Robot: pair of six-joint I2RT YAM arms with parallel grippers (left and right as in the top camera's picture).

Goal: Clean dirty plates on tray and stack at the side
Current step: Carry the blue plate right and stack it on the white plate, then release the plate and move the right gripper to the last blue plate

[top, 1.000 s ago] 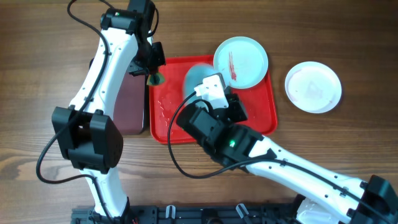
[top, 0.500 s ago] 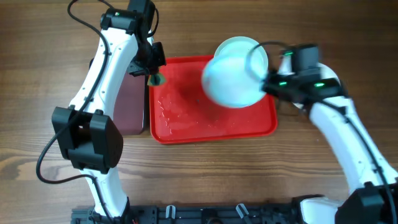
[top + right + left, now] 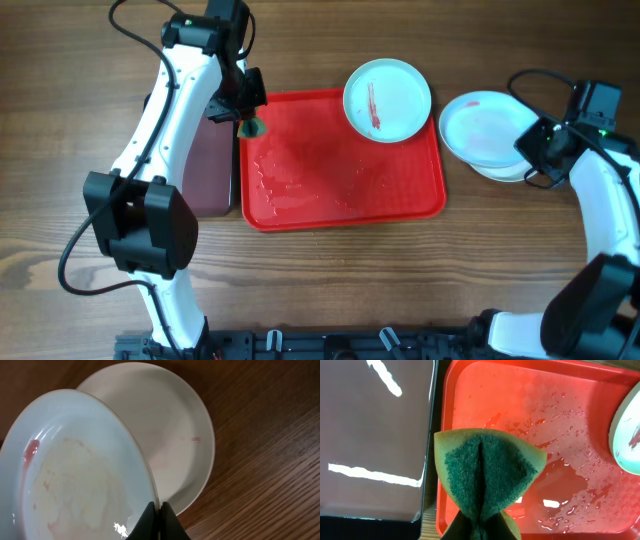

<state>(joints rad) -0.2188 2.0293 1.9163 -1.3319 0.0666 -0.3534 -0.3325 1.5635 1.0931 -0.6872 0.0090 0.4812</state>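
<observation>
The red tray (image 3: 340, 165) lies mid-table, wet, with one pale blue plate (image 3: 387, 99) with a red streak at its far right corner. My left gripper (image 3: 247, 112) is shut on the green sponge (image 3: 487, 472) over the tray's far left corner. My right gripper (image 3: 532, 148) is shut on the rim of a pale blue plate (image 3: 483, 128), held tilted over the cream-white plate (image 3: 170, 430) on the bare wood to the right of the tray. The held plate (image 3: 75, 475) shows a faint red smear at its left rim.
A dark brown tray (image 3: 213, 165) with a black rim lies along the red tray's left side, also in the left wrist view (image 3: 370, 435). Water drops (image 3: 565, 425) cover the red tray's floor. A black rail runs along the table's near edge.
My right arm has swung from the tray's middle out to the right, carrying the pale blue plate over the cream-white plate. The left arm has not moved.
</observation>
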